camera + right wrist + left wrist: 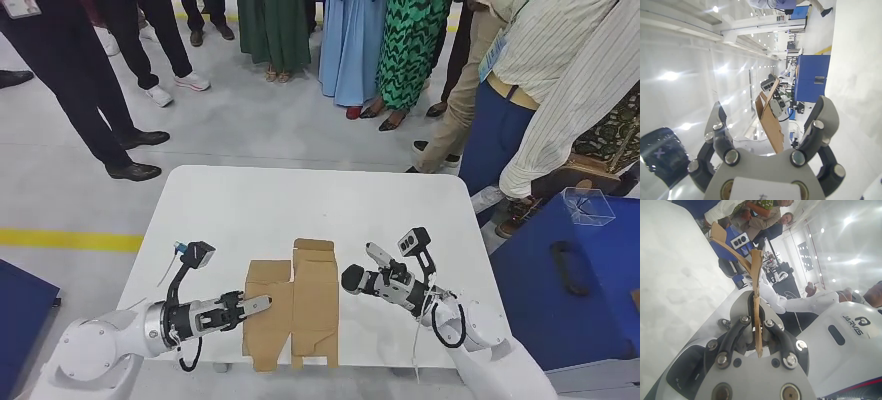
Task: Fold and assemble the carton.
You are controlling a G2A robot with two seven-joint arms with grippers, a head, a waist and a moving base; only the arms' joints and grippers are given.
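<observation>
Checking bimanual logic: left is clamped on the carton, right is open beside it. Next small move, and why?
Probably ease the right gripper onto the carton's free edge and close. The left gripper is shut on the opposite side; the right one stands open, just short of the cardboard, and folding likely needs both holds.

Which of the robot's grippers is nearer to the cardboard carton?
Left. The left gripper is shut on one edge of the carton, touching it. The right gripper hangs open at the opposite edge, its fingers not closed on it.

Right hand (770, 103) spread wide, brown carton (772, 130) tilted ahead of it, seemingly untouched, blue cabinet (810, 75) beyond.
</observation>
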